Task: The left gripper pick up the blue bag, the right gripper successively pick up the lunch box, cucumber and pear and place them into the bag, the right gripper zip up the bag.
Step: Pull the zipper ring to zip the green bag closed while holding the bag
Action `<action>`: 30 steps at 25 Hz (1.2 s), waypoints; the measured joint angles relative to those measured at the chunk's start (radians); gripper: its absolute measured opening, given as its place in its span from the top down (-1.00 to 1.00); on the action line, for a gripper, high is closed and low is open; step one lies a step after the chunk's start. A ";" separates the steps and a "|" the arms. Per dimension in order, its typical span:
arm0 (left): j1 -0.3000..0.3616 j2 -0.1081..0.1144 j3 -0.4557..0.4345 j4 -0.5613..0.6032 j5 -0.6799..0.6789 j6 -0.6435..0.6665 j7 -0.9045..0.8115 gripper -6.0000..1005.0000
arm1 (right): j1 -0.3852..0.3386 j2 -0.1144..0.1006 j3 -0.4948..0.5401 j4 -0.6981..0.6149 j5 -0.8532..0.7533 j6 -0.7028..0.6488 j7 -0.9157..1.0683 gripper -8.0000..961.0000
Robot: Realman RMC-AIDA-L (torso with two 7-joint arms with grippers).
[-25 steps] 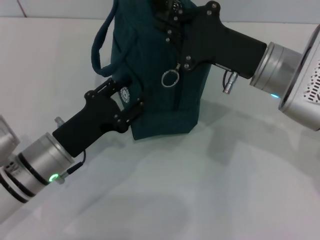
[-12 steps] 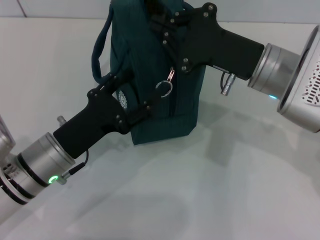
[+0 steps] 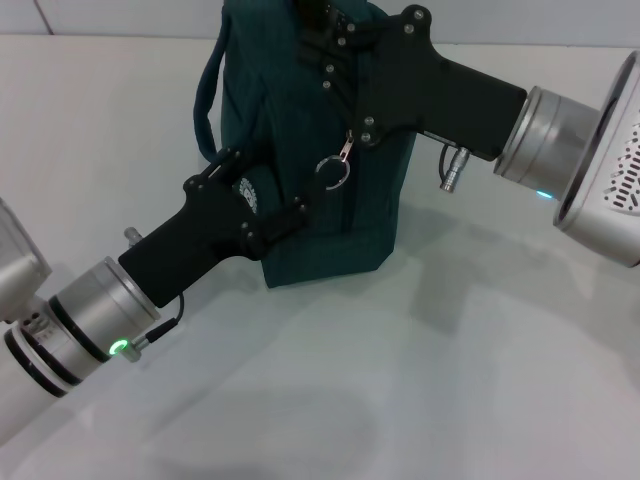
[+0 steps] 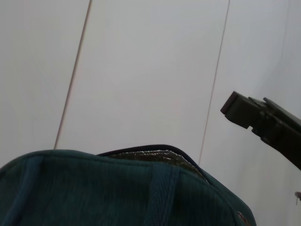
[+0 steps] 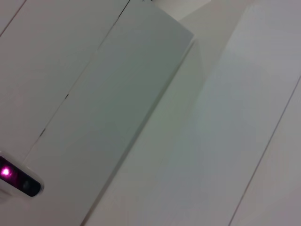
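L gripper (image 3: 262, 205) open at blue bag (image 3: 375, 225) side, R gripper (image 3: 335, 45) at its top, grip state unclear; zip could snag if bag sags.

Matt teal cloth blue bag (image 3: 300, 130), foil lining (image 4: 146, 156)

One blue bag (image 3: 320, 200) with one ring zipper pull (image 3: 333, 172) and one round white logo (image 3: 247, 194); two grippers, the left gripper (image 3: 262, 200) and the right gripper (image 3: 335, 35); one worktop (image 3: 450, 380).
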 joint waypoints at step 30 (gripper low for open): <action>0.017 0.015 0.003 0.022 0.002 -0.004 0.033 0.84 | -0.035 0.000 -0.043 0.032 0.100 -0.075 -0.051 0.92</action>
